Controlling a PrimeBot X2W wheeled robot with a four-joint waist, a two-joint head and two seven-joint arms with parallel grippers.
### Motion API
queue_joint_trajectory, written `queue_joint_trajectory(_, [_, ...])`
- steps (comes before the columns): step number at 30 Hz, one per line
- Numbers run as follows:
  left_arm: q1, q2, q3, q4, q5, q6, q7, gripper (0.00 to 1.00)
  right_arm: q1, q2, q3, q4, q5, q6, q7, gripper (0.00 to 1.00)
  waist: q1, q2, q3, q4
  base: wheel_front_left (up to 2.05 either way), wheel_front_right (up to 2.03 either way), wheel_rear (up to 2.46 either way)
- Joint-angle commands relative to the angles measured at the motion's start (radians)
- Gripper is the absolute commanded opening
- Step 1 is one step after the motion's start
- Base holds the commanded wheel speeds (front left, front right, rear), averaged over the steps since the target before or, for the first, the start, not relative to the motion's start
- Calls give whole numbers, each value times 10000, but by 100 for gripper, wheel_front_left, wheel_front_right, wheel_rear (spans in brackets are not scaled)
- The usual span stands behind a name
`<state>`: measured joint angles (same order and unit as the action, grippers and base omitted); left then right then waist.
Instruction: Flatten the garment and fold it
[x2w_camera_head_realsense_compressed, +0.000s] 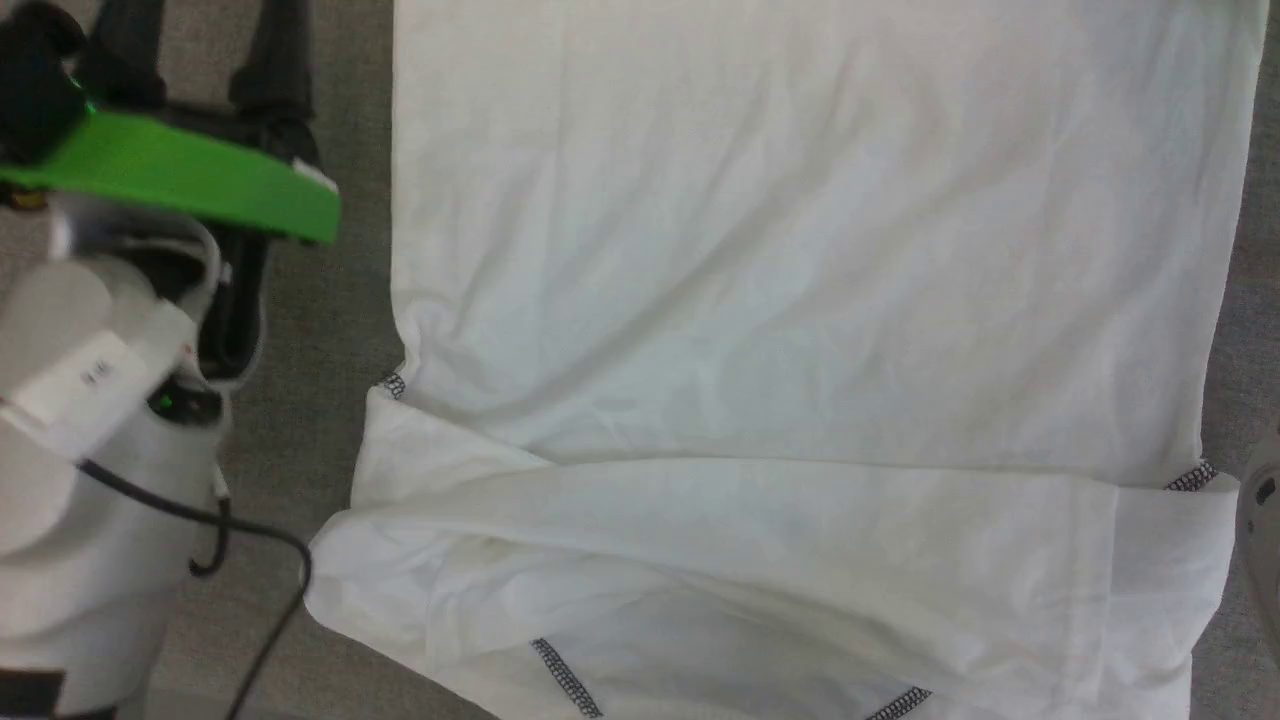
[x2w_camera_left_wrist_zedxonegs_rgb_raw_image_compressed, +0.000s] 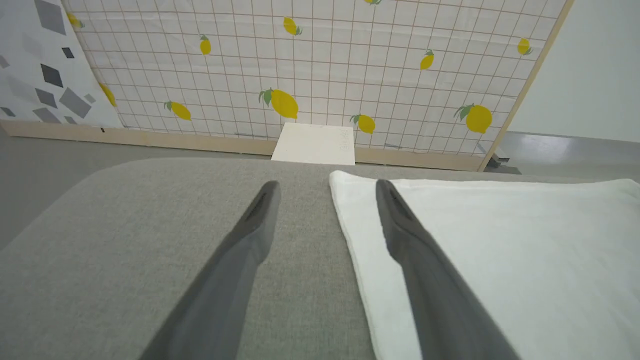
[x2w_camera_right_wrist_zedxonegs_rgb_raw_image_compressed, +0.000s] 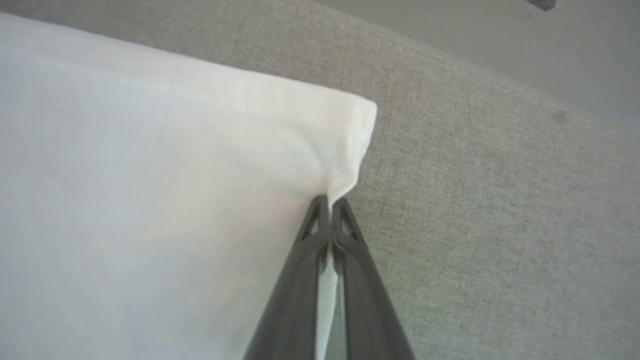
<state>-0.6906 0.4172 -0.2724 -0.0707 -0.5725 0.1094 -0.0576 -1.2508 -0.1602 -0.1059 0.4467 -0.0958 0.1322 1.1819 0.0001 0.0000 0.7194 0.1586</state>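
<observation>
The white garment (x2w_camera_head_realsense_compressed: 800, 250) lies spread on a grey fabric surface (x2w_camera_head_realsense_compressed: 345, 290), a sleeve folded across its near part, with dark zigzag seams (x2w_camera_head_realsense_compressed: 565, 680) showing. My left gripper (x2w_camera_left_wrist_zedxonegs_rgb_raw_image_compressed: 327, 187) is open; one finger is over bare grey surface and the other over the garment's (x2w_camera_left_wrist_zedxonegs_rgb_raw_image_compressed: 500, 260) left edge near a corner. In the head view its dark fingers (x2w_camera_head_realsense_compressed: 275, 60) stand left of the cloth at the top. My right gripper (x2w_camera_right_wrist_zedxonegs_rgb_raw_image_compressed: 330, 201) is shut on the garment's (x2w_camera_right_wrist_zedxonegs_rgb_raw_image_compressed: 150, 175) edge just below a corner, the cloth puckered at its tips.
A rigid white box (x2w_camera_left_wrist_zedxonegs_rgb_raw_image_compressed: 314, 144) stands beyond the surface's far edge, against a lemon-patterned panel (x2w_camera_left_wrist_zedxonegs_rgb_raw_image_compressed: 320, 60). My left arm's white body and green plate (x2w_camera_head_realsense_compressed: 180, 175) are left of the garment. Bare grey surface (x2w_camera_right_wrist_zedxonegs_rgb_raw_image_compressed: 475, 200) lies right of the held corner.
</observation>
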Motion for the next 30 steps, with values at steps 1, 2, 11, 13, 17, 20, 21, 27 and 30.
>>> queue_joint_trajectory(1, [-816, 266, 52, 179, -74, -174, 439, 100, -38, -84, 87, 5, 97, -15, 38, 0, -1, 0, 125, -232, 0, 0, 0])
queue_joint_trajectory(2, [-1368, 400, 14, 433, -232, -339, 989, 100, -111, -65, 162, -76, 197, -15, -21, 0, -1, 0, 155, -318, 0, 0, 0])
queue_joint_trajectory(11, [-5117, 700, -737, 3272, -1080, -952, 5387, 100, -448, 15, 930, -314, 934, -15, -154, 0, -1, 0, 474, -878, 0, 0, 0])
queue_joint_trajectory(13, [-5475, 564, -861, 3826, -1354, -812, 6337, 100, -456, 1, 1080, -329, 1037, -15, -171, 0, -1, 0, 524, -945, 0, 0, 0])
queue_joint_trajectory(17, [-5800, 482, -1113, 4521, -1586, -498, 7730, 100, -483, -80, 1358, -350, 1228, -15, -167, 0, -1, 0, 672, -1003, 0, 0, 0])
queue_joint_trajectory(20, [-5878, 515, -1284, 4779, -1538, -330, 8236, 100, -547, -151, 1552, -405, 1372, -15, -162, 0, -1, 0, 825, -1022, 0, 0, 0])
queue_joint_trajectory(21, [-5894, 577, -1385, 4828, -1404, -300, 8275, 100, -582, -198, 1680, -440, 1418, -15, -138, 0, -1, 0, 896, -1021, 0, 0, 0])
queue_joint_trajectory(27, [-5524, 425, -1384, 5119, -1827, -257, 8734, 0, -694, -293, 1998, -548, 1756, -15, -160, 0, -1, 0, 1118, -1053, 0, 0, 0])
queue_joint_trajectory(30, [-5453, 390, -1209, 5020, -2030, -397, 8473, 0, -731, -352, 2050, -543, 1839, -15, -181, 0, -1, 0, 1167, -1048, 0, 0, 0])
